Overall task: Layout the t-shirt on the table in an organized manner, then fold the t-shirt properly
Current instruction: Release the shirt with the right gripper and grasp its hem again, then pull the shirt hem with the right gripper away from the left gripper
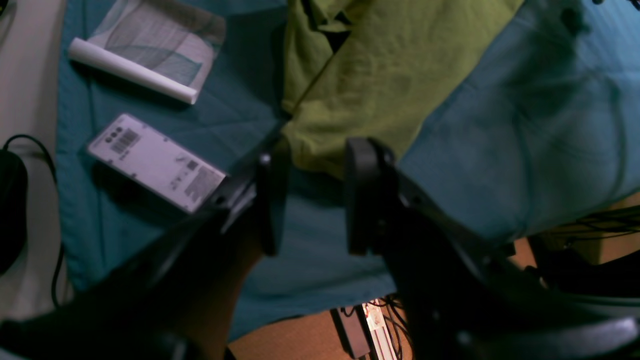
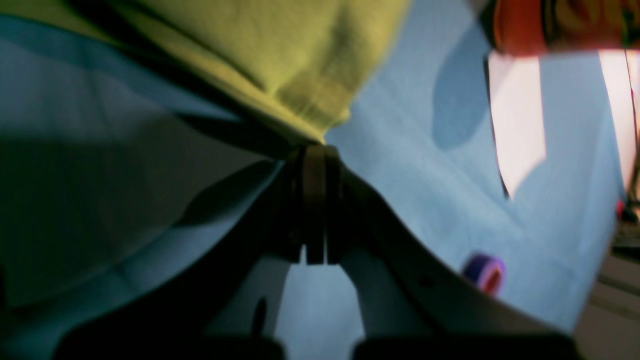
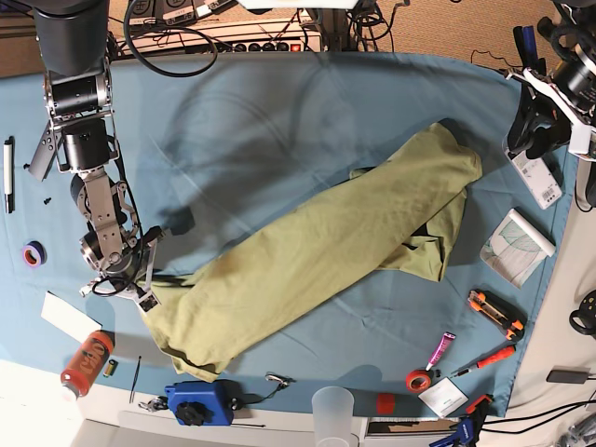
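Olive cotton of the t-shirt (image 3: 317, 256) lay bunched diagonally, unfolded, on the surface (image 3: 261, 121) (we pinched its edge in the right end effector (image 2: 314, 150), the left end effector (image 1: 310, 195) spread, empty).

It was a robotics lab or workshop bench. The table (image 3: 279, 102), draped in a light-blue cloth, carried tools along its edges: an orange-handled cutter (image 3: 494, 313) and a red screwdriver (image 3: 486, 361) near the right edge, rolls of tape (image 3: 418, 380) at the front edge and another roll (image 3: 33, 253) at the left edge, a blue device (image 3: 197, 402) at the front. A power strip (image 3: 265, 44) and tangled cables (image 3: 168, 37) ran behind the far edge, and two robot arms were mounted at the far corners.
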Robot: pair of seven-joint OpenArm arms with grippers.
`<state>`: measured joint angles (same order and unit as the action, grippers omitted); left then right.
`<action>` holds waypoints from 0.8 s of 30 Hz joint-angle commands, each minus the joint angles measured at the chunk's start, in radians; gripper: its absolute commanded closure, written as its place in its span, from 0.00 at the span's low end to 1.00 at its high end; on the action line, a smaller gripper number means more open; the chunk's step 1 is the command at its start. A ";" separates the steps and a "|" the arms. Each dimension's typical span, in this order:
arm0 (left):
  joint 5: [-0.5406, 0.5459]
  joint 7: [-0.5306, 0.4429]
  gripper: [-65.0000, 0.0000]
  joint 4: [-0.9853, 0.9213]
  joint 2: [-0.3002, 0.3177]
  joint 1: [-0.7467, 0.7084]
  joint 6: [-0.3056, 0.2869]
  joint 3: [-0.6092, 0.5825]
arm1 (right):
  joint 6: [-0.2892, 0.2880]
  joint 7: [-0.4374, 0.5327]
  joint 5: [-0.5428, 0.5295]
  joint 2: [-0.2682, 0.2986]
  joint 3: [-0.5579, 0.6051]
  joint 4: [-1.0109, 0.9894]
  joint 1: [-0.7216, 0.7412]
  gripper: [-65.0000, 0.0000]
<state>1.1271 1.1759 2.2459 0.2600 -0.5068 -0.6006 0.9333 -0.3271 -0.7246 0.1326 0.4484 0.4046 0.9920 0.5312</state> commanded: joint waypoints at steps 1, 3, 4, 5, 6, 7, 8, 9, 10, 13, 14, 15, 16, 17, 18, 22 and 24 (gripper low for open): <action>0.019 -0.025 0.68 0.015 0.011 -0.002 -0.002 0.007 | 0.013 -0.012 -0.017 0.018 -0.007 0.047 0.037 1.00; 0.018 -0.025 0.68 0.015 0.011 0.005 -0.002 0.007 | 0.012 -0.074 -0.079 0.035 -0.007 0.117 0.036 1.00; 0.019 -0.025 0.68 0.015 0.011 0.006 -0.002 0.007 | 0.012 -0.101 -0.110 0.049 -0.007 0.160 0.036 1.00; 0.019 -0.025 0.68 0.015 0.011 0.011 -0.002 0.007 | 0.012 -0.127 -0.141 0.064 -0.007 0.207 0.036 1.00; 0.019 -0.025 0.68 0.015 0.011 0.011 -0.002 0.007 | 0.012 -0.156 -0.172 0.082 -0.007 0.257 0.036 1.00; 0.019 -0.025 0.68 0.015 0.011 0.011 -0.002 0.007 | 0.013 -0.191 -0.202 0.103 -0.007 0.312 0.036 1.00; 0.019 -0.024 0.68 0.015 0.011 0.011 -0.002 0.007 | 0.013 -0.231 -0.233 0.125 -0.007 0.368 0.036 1.00; 0.018 -0.024 0.68 0.015 0.011 0.011 -0.002 0.007 | 0.013 -0.276 -0.260 0.148 -0.007 0.425 0.036 1.00; 0.018 -0.023 0.68 0.015 0.011 0.011 -0.002 0.007 | 0.014 -0.324 -0.283 0.171 -0.007 0.480 0.036 1.00; 0.018 -0.022 0.68 0.015 0.011 0.011 -0.002 0.007 | 0.036 -0.386 -0.296 0.233 -0.013 0.594 0.026 1.00; 0.018 -0.021 0.68 0.015 0.011 0.010 -0.002 0.007 | 0.037 -0.381 -0.296 0.249 -0.026 0.611 0.013 1.00; 0.018 -0.019 0.68 0.015 0.011 0.010 -0.001 0.007 | 0.038 -0.378 -0.298 0.257 -0.051 0.625 -0.004 1.00; 0.018 -0.016 0.68 0.015 0.011 0.010 0.000 0.007 | 0.040 -0.375 -0.306 0.259 -0.083 0.639 -0.022 1.00; 0.018 -0.017 0.68 0.015 0.011 0.011 0.000 0.007 | 0.041 -0.372 -0.327 0.258 -0.125 0.655 -0.042 1.00; 0.018 -0.017 0.68 0.015 0.011 0.011 0.000 0.007 | 0.040 -0.368 -0.367 0.257 -0.172 0.669 -0.065 1.00; 0.018 -0.018 0.68 0.015 0.011 0.011 0.000 0.007 | 0.000 -0.373 -0.483 0.258 -0.377 0.718 -0.164 1.00; 0.018 -0.018 0.68 0.015 0.011 0.011 0.000 0.007 | -0.016 -0.373 -0.507 0.259 -0.459 0.732 -0.208 1.00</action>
<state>1.1271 1.1774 2.2459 0.2577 -0.4931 -0.6003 0.9337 -0.3416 -1.1126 -0.3691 0.6849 -0.0483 1.7103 0.3019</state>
